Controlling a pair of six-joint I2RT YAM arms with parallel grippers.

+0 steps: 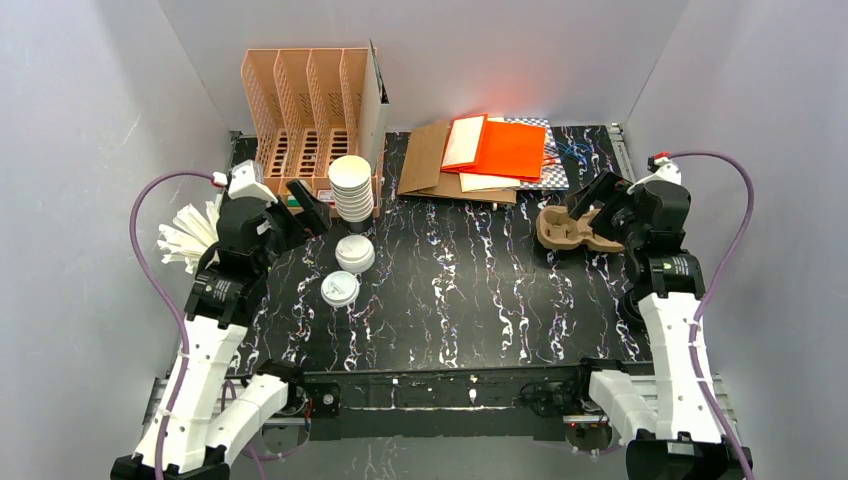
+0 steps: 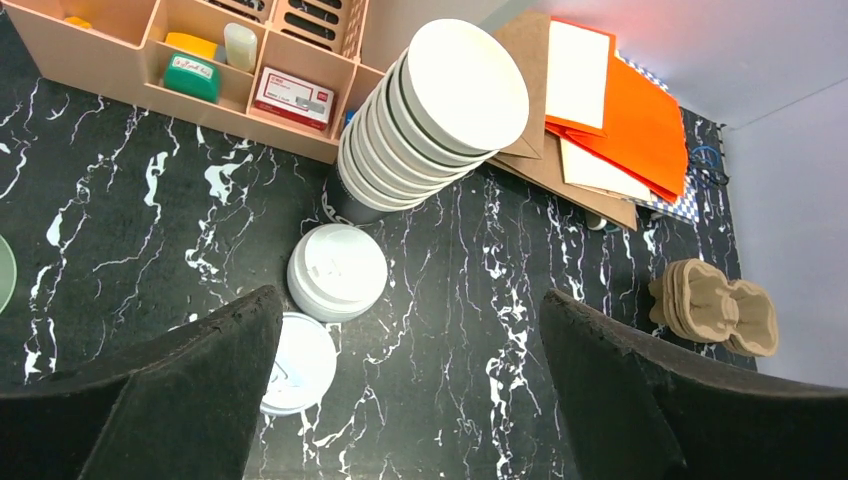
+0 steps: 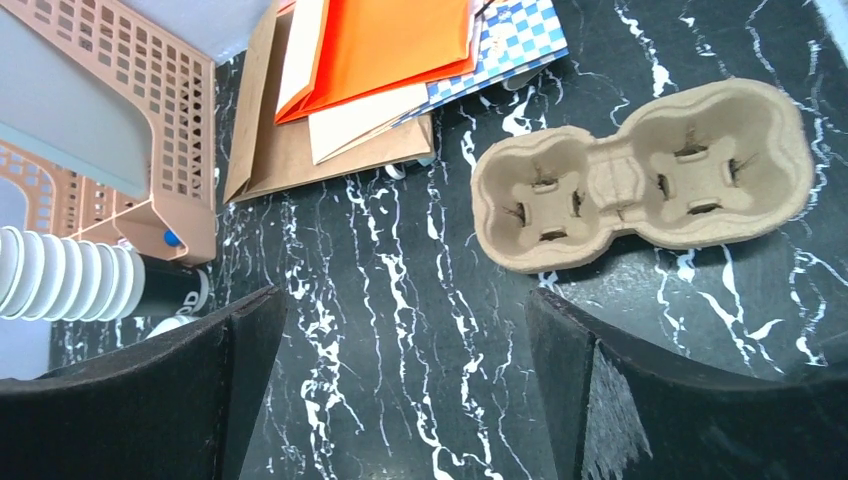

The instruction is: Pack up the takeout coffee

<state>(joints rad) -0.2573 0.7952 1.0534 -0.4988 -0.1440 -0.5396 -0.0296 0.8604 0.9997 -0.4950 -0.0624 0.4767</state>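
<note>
A dark green cup (image 2: 352, 207) with white lettering stands at the foot of a leaning stack of white cups (image 2: 440, 115), mostly hidden by it; its side also shows in the right wrist view as the dark cup (image 3: 172, 290). Just in front is a white snap-on lid (image 2: 337, 270) standing raised, hiding whatever is under it. A flat loose white lid (image 2: 297, 362) lies nearer. My left gripper (image 2: 410, 300) hovers open above bare tabletop to the left of these lids. My right gripper (image 3: 405, 298) is open, short of the two-cup pulp carrier (image 3: 640, 175). No black lid shows.
A peach desk organizer (image 1: 310, 105) stands at the back left. Brown, orange and checked paper bags (image 1: 480, 150) lie flat at the back centre. White paper sticks (image 1: 185, 235) fan out at the left edge. The marbled black tabletop (image 1: 470, 290) runs between the arms.
</note>
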